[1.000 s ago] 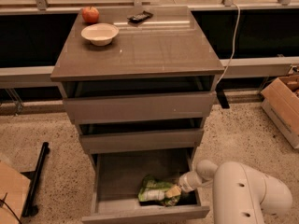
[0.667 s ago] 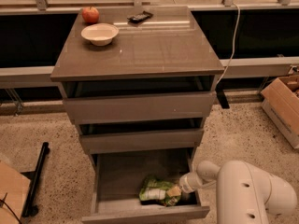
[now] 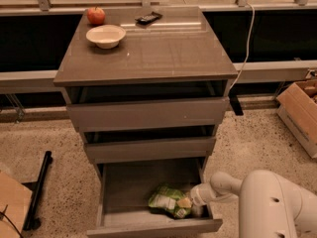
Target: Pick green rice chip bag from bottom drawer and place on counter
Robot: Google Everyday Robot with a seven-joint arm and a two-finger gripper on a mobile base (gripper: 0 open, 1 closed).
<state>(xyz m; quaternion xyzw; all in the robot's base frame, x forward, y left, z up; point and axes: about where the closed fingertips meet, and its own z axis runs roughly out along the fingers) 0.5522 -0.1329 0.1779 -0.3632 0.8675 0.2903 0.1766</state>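
Note:
The green rice chip bag (image 3: 168,201) lies crumpled at the front right of the open bottom drawer (image 3: 126,187). My gripper (image 3: 190,205) reaches into that drawer from the right and sits against the bag's right end, low near the drawer floor. My white arm (image 3: 270,202) fills the lower right corner. The counter (image 3: 163,51) is the glossy grey-brown top of the cabinet, well above the gripper.
On the counter's back left stand a white bowl (image 3: 105,35) and a red apple (image 3: 96,15), with a dark flat object (image 3: 148,18) behind. The two upper drawers (image 3: 148,114) are slightly open. A cardboard box (image 3: 302,113) sits at the right, a black bar (image 3: 38,190) at the left.
Almost nothing has changed. My arm has shifted slightly to the right while the gripper stays at the bag in the drawer.

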